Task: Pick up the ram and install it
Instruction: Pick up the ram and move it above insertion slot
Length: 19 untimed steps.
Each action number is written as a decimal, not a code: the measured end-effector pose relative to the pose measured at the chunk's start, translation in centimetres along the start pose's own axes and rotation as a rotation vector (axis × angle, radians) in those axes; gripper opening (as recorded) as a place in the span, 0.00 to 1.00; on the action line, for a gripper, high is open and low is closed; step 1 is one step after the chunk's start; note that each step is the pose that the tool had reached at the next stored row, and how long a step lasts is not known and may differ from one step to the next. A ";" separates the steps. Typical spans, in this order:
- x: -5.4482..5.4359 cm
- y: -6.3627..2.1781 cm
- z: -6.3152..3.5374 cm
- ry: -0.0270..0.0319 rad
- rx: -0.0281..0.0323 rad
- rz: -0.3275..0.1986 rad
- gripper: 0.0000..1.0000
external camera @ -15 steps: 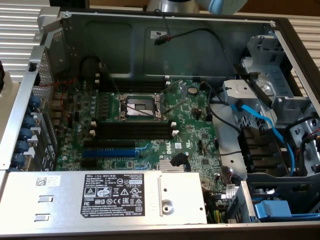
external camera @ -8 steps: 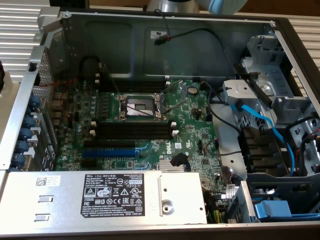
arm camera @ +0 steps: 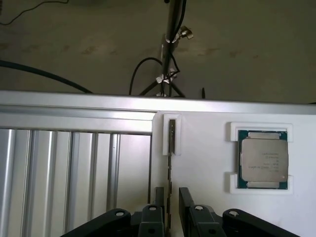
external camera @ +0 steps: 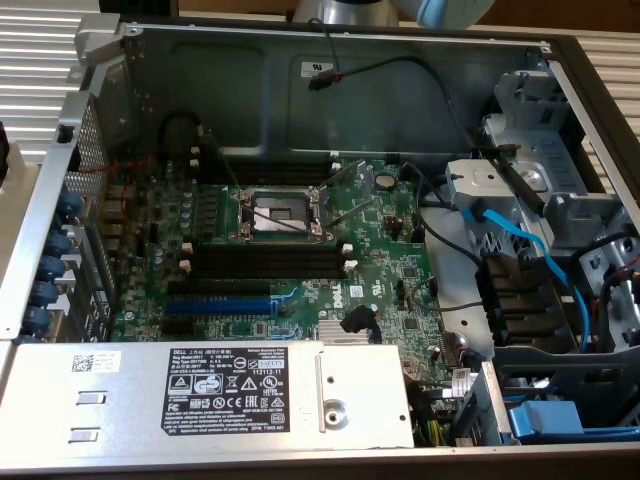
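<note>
— Where did the exterior camera sit?
— High and close, looking steeply down into the open case.
— And the wrist camera?
— Just behind the gripper, near the tray, with floor beyond. Both views caught slatted aluminium.

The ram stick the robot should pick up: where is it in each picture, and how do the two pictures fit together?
Wrist view: the ram stands on edge in a slot of the white tray, between the open gripper's fingers.
Exterior view: inside the computer case, the black memory slots lie empty.
Shared landmark: the ribbed aluminium surface, beside the tray in one and beside the case in the other.
</note>
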<state>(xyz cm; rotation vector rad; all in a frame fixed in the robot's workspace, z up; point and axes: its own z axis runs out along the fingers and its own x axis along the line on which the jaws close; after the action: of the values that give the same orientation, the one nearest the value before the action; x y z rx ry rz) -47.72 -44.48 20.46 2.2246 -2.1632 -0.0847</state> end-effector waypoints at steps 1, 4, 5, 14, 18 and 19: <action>0.0 0.00 0.00 0.0004 0.0004 0.000 0.26; 0.0 0.00 0.01 0.0008 0.0029 0.000 0.26; 0.0 0.00 0.00 0.0008 0.0043 0.000 0.26; 0.0 0.00 0.01 0.0012 0.0143 0.000 0.26; 0.1 0.01 0.01 0.0012 0.0143 0.000 0.26; 0.1 0.01 0.01 0.0012 0.0142 0.000 0.26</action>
<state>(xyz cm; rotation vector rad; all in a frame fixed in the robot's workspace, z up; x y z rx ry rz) -47.72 -44.62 20.45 2.2315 -2.1702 -0.0683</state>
